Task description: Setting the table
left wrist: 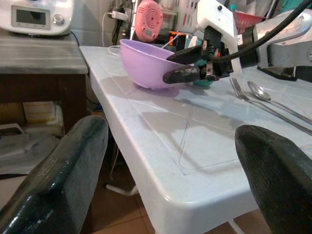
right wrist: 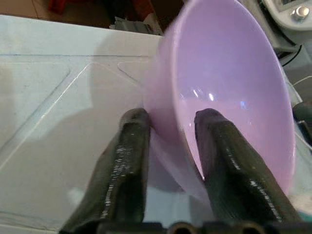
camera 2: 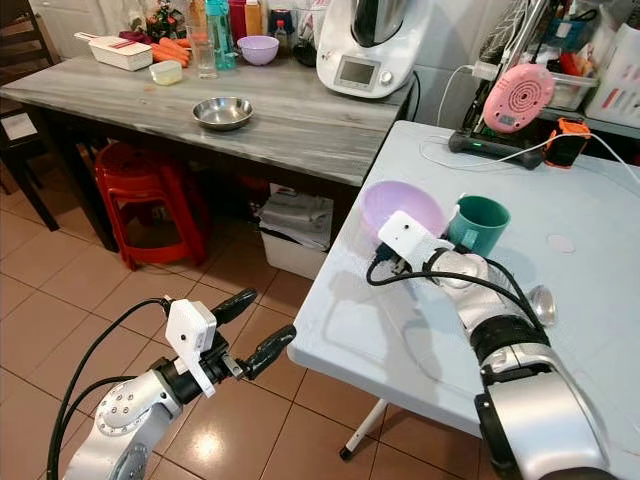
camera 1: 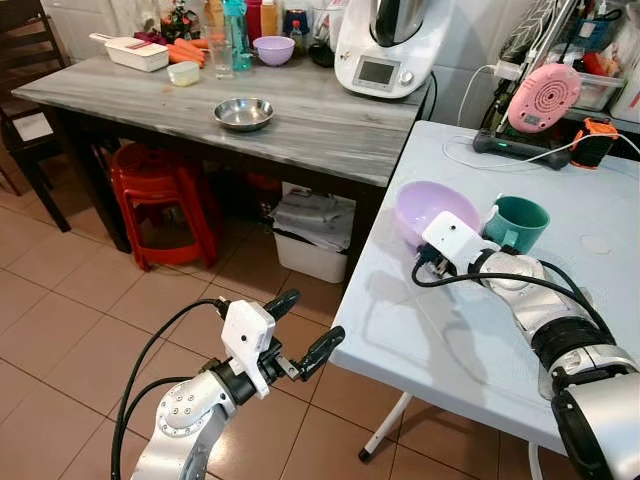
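The right gripper (right wrist: 168,122) is closed on the rim of the lilac plastic bowl (camera 1: 432,210): one black finger lies inside the bowl and the other one presses on the outside of its wall, so the wall is pinched between them. The bowl is tilted, with its far edge lifted and its lower side touching the pale blue plastic table (camera 1: 470,330), near the table's left edge. Just beside the bowl, on its right, stands a teal green mug (camera 1: 517,222), partly hidden behind the white wrist housing of the right arm. In the left wrist view a metal fork (left wrist: 253,100) and a metal spoon (left wrist: 265,95) lie on the same table, to the right of the right gripper; their handles are cut off by the border of the picture. The left gripper (camera 1: 300,330) hovers over the brown tiled floor (camera 1: 70,320), near the corner of the table but apart from it, with its fingers spread wide and holding nothing. Farther away a grey wooden counter (camera 1: 300,120) carries a small steel bowl (camera 1: 243,113), a second lilac bowl (camera 1: 274,49) and a white kitchen machine (camera 1: 385,45) whose top is cut off
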